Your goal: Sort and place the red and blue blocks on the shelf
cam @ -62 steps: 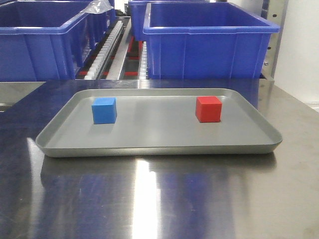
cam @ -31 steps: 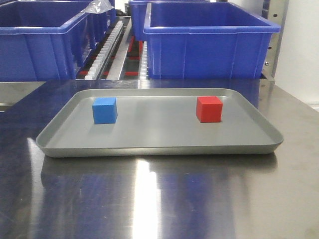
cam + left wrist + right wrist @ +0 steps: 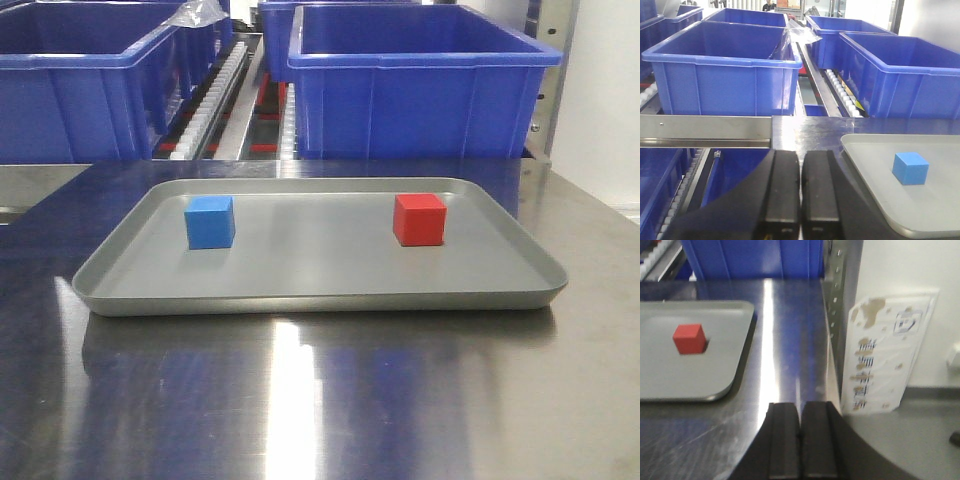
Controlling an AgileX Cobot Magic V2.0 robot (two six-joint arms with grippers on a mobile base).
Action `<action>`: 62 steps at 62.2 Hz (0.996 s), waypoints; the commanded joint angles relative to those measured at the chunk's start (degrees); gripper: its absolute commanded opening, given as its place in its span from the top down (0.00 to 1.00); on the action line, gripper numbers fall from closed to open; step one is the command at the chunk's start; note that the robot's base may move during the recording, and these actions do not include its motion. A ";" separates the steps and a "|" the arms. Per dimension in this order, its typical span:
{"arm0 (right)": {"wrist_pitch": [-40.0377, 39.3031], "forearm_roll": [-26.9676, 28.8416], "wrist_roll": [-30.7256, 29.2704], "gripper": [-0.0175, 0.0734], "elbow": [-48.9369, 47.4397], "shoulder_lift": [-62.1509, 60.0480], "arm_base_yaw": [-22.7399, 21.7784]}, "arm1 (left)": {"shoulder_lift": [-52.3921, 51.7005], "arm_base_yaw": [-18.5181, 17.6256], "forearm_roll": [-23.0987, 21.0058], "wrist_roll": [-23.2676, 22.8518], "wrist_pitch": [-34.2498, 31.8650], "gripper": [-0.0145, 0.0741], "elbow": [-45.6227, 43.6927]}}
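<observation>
A blue block (image 3: 210,221) and a red block (image 3: 419,219) sit apart on a shallow grey tray (image 3: 320,298), blue at the left, red at the right. The left wrist view has the blue block (image 3: 910,168) to the right of my left gripper (image 3: 800,159), which is shut and empty, hanging by the table's left edge. From the right wrist, the red block (image 3: 689,338) lies to the left of my right gripper (image 3: 801,410), also shut with nothing in it, near the table's right edge. The shelf (image 3: 705,131) with its metal front rail stands behind the table. Neither gripper shows in the front view.
Big blue bins (image 3: 420,85) (image 3: 85,90) stand on the shelf's roller rows behind the tray. The tray lies on a shiny steel tabletop (image 3: 320,400). A steel upright (image 3: 837,315) and a white wall with a stained paper label (image 3: 882,355) border the table's right side.
</observation>
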 commanded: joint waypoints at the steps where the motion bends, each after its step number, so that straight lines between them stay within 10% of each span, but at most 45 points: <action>1: -3.28 2.58 -1.71 0.76 -3.17 5.30 0.00 | -0.94 -0.42 -0.08 -0.46 -5.05 0.70 2.51; 23: -2.08 4.03 -2.29 0.76 -16.52 32.73 0.41 | -0.94 -0.42 -0.08 -0.46 -5.05 0.70 2.51; 39: -0.14 -0.78 3.32 0.73 -28.13 53.13 9.95 | -0.94 -0.42 -0.08 -0.46 -5.05 0.70 2.51; 62: 11.08 -9.44 22.10 0.12 -48.92 77.82 21.17 | -0.94 -0.42 -0.08 -0.46 -5.05 0.70 2.51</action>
